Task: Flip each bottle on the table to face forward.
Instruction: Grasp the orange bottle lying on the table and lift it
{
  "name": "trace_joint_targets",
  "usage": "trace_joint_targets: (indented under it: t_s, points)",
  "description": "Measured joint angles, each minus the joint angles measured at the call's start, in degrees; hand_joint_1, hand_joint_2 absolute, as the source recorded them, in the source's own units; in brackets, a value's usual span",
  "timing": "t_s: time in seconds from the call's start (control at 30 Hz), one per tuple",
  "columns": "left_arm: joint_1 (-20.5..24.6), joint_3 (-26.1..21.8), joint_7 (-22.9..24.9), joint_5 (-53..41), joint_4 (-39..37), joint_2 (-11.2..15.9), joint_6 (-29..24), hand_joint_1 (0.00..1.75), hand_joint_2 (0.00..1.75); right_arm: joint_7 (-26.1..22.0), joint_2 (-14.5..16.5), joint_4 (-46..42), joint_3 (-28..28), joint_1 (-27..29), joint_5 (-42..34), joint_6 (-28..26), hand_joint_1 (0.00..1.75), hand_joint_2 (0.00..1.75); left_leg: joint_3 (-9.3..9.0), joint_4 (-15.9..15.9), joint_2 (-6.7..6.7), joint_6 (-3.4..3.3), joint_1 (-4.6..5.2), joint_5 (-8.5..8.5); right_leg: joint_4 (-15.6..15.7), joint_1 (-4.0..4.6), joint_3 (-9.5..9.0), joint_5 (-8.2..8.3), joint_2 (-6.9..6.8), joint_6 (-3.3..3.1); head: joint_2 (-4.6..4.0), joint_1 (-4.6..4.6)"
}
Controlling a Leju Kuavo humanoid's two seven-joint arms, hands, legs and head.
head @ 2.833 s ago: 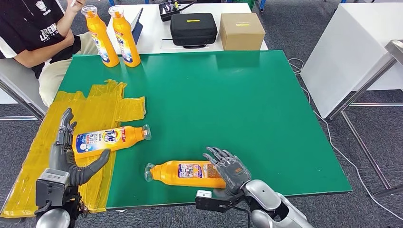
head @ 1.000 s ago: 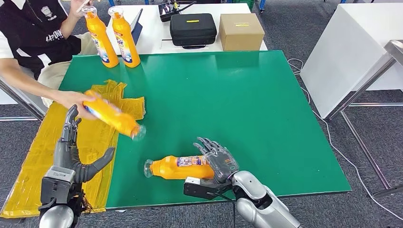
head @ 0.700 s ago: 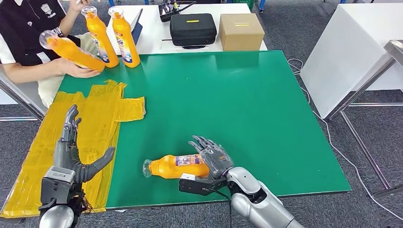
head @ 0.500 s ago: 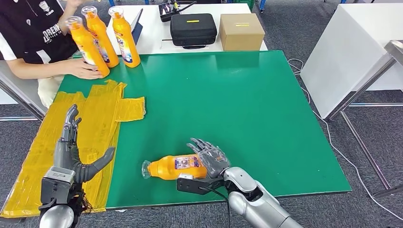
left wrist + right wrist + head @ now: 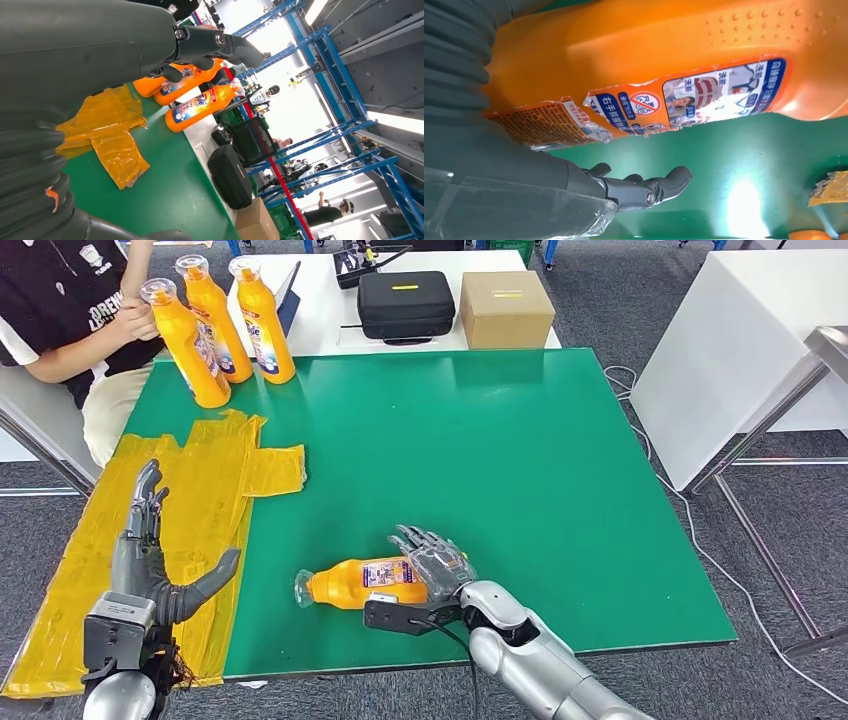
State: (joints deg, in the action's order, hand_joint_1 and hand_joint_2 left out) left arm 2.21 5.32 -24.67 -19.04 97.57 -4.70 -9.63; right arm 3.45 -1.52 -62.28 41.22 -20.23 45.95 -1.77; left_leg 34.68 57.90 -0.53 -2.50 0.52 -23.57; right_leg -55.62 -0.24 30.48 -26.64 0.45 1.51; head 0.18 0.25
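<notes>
Green table w/ crinkled yellow sheeting taped over its left edge, grey carpet floor around. One orange bottle lies on its side near the front edge, cap pointing left. Right hand rests against the bottle's base end, fingers spread over it, not gripping. Left hand hovers over the sheeting, fingers wide apart, holding nothing. Three upright bottles at the far left corner, beside a seated person. Behind: white table w/ black case & cardboard box.
</notes>
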Motion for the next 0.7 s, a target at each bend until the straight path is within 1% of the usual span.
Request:
trace_joint_targets:
  t_s: [0.03, 0.13, 0.17, 0.53, 0.7]
  points:
    - [0.0, 0.01, -0.02, 0.02, 0.0, 0.0, -0.01, 0.0, 1.75, 0.0, 0.17, 0.6, 0.0, -0.32, -0.14, -0.01, 0.91, 1.75, -0.07, 0.0, 0.0, 0.01, 0.0, -0.01, 0.01, 0.0, 0.06, -0.01, 0.0, -0.01, 0.0, 0.0]
    - [0.0, 0.04, -0.05, 0.04, 0.0, 0.0, -0.01, 0.0, 1.75, 0.0, 0.7, 2.27, 0.01, -1.13, -0.3, -0.34, 1.72, 1.75, -0.22, -0.01, -0.01, 0.09, 0.0, -0.1, 0.02, 0.0, 0.22, -0.05, 0.0, -0.04, 0.0, 0.0]
    - [0.0, 0.05, -0.05, 0.04, 0.0, 0.0, -0.01, 0.0, 1.75, 0.0, 0.89, 2.74, 0.01, -1.3, -0.28, -0.54, 1.75, 1.75, -0.24, -0.02, -0.01, 0.12, 0.0, -0.11, 0.02, 0.0, 0.22, -0.05, 0.0, -0.05, 0.0, -0.01]
    - [-0.01, 0.14, -0.05, 0.15, 0.0, 0.0, -0.43, 0.0, 1.75, -0.03, 2.09, 4.96, -0.08, -2.16, 0.04, -1.35, 1.75, 1.75, -0.38, -0.02, 0.0, 0.12, 0.0, -0.11, 0.02, 0.0, 0.1, -0.04, 0.01, -0.04, 0.0, -0.01]
    - [-0.08, 0.22, 0.21, 0.45, 0.0, 0.0, -0.08, 0.0, 1.75, -2.43, 2.53, 5.05, -1.23, -1.53, -2.2, -5.24, 1.75, 1.75, -0.37, -0.02, 0.0, 0.12, -0.02, -0.11, 0.02, 0.03, 0.1, -0.04, 0.01, -0.04, -0.01, 0.0]
